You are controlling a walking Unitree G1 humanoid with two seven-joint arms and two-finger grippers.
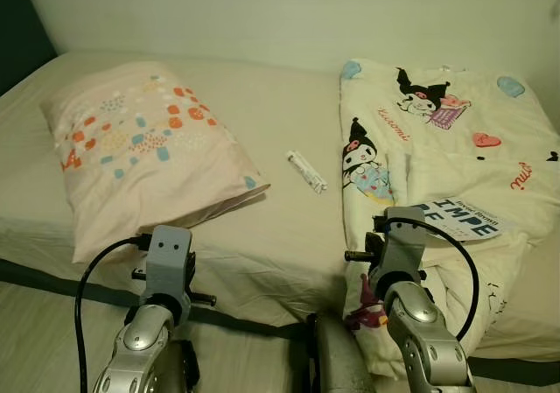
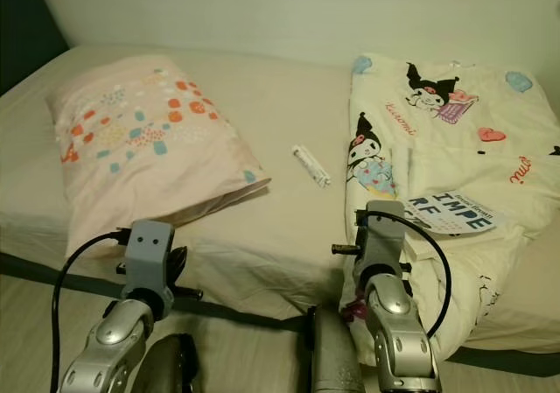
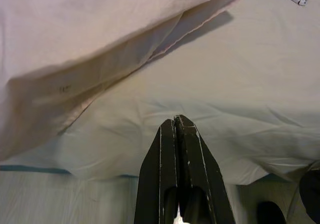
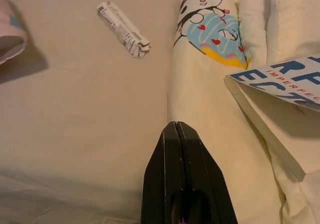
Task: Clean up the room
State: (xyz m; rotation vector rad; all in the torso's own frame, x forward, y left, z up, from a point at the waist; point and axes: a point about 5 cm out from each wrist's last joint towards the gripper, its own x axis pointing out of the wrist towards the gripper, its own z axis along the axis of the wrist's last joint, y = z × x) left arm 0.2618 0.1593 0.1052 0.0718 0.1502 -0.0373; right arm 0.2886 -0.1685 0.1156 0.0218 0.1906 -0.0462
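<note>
One pillow [image 1: 144, 152], one rolled wrapper [image 1: 306, 171], one book [image 1: 464, 219]; both grippers' fingers [image 3: 180, 174] pressed together, empty.

- Book [image 1: 464, 220] on the cartoon duvet [image 1: 437, 148], toward the bed's right edge: big blue capitals, cut off by the right gripper and the picture's edge, head views read "IMPE" with part of a second row beside it; right wrist view shows "RF", "ECT" and small red "IMPERFEC".
- Duvet print: red script words, one near the top looks like "Kuromi", another near the right edge reads "omi"; not sure of either.
- Small rolled wrapper [image 1: 306, 171] mid-bed, between pillow [image 1: 144, 152] and duvet: fine print, a code patch, unreadable.
</note>
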